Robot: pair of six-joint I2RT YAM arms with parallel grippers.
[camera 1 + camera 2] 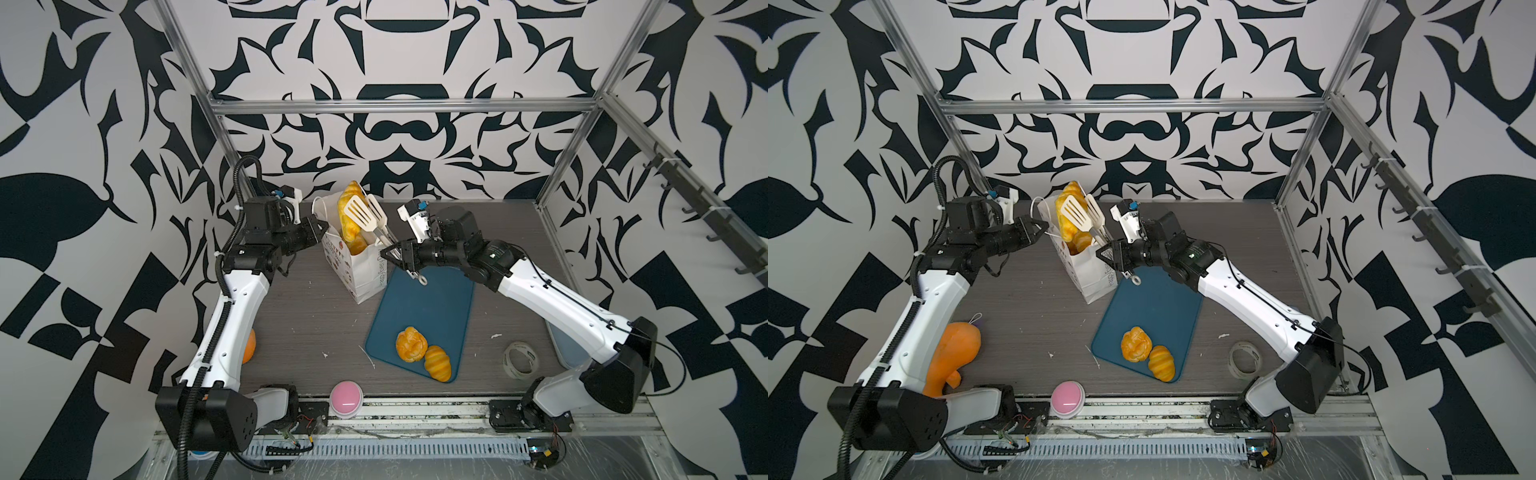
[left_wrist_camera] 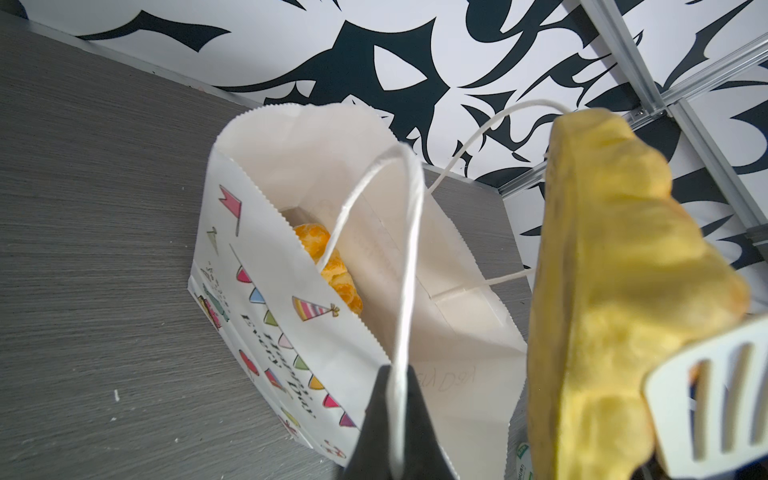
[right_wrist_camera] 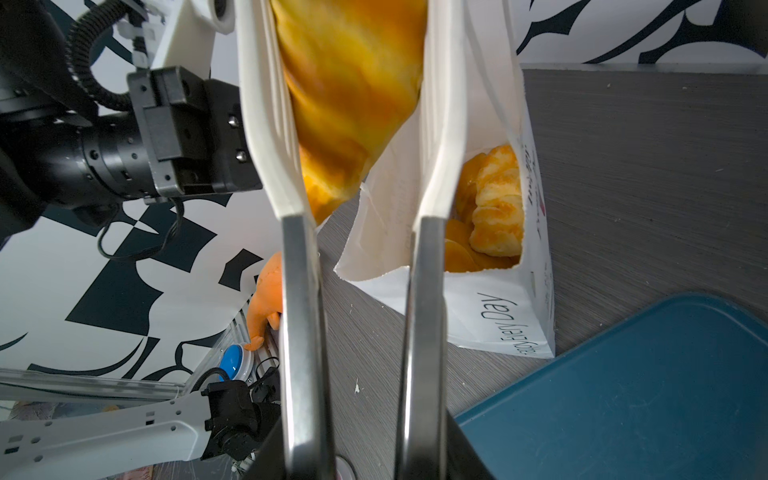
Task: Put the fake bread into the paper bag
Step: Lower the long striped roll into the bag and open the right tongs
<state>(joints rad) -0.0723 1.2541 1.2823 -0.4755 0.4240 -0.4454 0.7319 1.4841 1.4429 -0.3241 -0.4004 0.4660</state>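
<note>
The left gripper [image 1: 323, 226] was clenched on the white cord handle [image 2: 411, 266] of the paper bag [image 1: 360, 272], the cord running between its closed fingers (plainest from the left wrist). The right gripper [image 1: 394, 254] was partly closed around the metal arms of a pair of tongs [image 3: 300, 332], and the tongs' white slotted heads pinched a long loaf [image 1: 345, 203] of fake bread from both sides. The loaf hung upright over the bag's open mouth, its lower end about level with the rim; whether it was inside yet could not be told. The bag stood upright on the grey worktop [image 1: 316, 316], with several croissants [image 3: 496, 203] lying in it. Just beside it, a blue tray [image 1: 432, 303] carried a round bun [image 1: 411, 344] and a striped croissant [image 1: 437, 363], touching each other at its near end.
</note>
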